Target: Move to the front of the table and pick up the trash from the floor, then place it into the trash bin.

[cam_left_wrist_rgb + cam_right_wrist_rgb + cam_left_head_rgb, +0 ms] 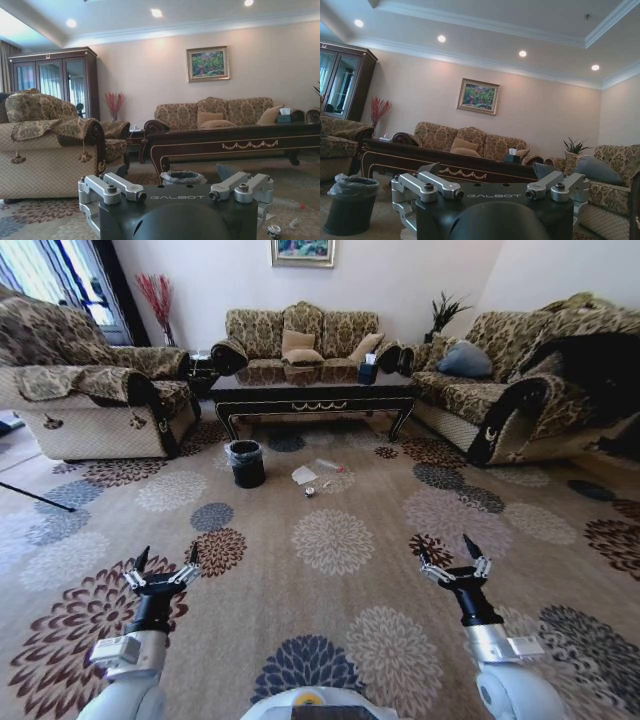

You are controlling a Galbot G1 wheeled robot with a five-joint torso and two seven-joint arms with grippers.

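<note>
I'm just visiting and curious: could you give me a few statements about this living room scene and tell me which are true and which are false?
1. The trash bin stands on the floor in front of the table. True.
2. The left gripper is holding the bottle. False: both the left gripper and the right gripper are open and hold nothing, low over the carpet, far from the trash.
3. The crumpled paper is already inside the bin. False: it lies on the floor beside the bin, with the bottle and the can close by.
4. A tissue box sits on the table. True.
5. The bin has a plastic liner over its rim. True.
</note>
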